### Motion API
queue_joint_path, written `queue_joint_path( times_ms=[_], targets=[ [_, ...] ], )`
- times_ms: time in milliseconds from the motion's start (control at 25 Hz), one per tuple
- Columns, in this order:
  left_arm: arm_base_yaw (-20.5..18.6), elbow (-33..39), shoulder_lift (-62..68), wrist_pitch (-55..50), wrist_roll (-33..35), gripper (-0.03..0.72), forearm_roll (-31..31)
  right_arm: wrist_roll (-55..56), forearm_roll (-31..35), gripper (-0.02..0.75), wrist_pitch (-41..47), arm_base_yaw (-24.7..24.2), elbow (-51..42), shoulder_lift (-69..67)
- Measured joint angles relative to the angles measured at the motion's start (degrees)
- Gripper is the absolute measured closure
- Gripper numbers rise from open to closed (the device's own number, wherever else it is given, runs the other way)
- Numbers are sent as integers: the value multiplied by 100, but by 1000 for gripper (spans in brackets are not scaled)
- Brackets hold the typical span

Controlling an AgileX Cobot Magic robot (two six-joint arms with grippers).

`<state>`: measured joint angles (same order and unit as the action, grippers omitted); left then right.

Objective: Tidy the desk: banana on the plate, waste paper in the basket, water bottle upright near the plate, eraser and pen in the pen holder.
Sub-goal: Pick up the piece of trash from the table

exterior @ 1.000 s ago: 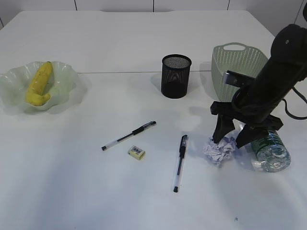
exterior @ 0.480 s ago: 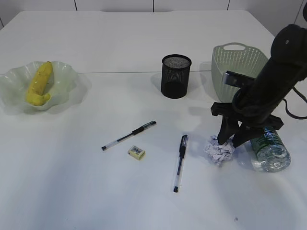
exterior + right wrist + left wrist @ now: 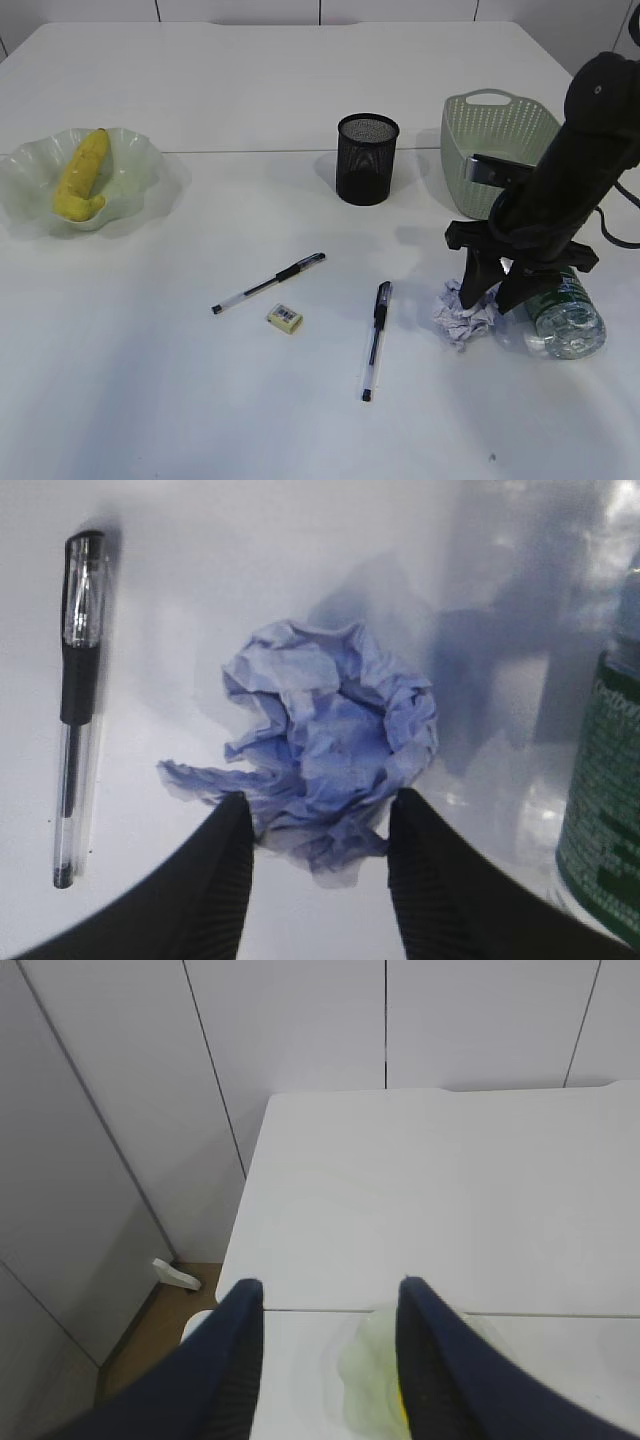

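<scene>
The desk (image 3: 250, 90) looks smooth, matt white. The waste paper (image 3: 335, 750) is rough, creased paper – the pen holder (image 3: 367, 158) black metal mesh (see-through). The plate (image 3: 30, 170) is glossy translucent glass.

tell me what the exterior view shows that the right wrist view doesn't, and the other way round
Only the exterior view shows the banana on the plate, the pen holder, the basket, the eraser and a second pen.

Only the right wrist view shows, from close up, the two fingertips on either side of the paper's near edge.

Both show the waste paper, the nearer pen, the lying water bottle and the right gripper.
</scene>
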<state>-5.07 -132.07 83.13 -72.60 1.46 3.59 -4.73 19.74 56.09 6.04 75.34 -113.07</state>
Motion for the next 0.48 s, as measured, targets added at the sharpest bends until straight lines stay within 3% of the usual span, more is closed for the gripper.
queue_joint_path(
  times_ms=[480],
  targets=[
    [0, 0, 0, 0, 0, 384, -148, 0, 78, 329, -195, 0, 0, 0]
  ],
)
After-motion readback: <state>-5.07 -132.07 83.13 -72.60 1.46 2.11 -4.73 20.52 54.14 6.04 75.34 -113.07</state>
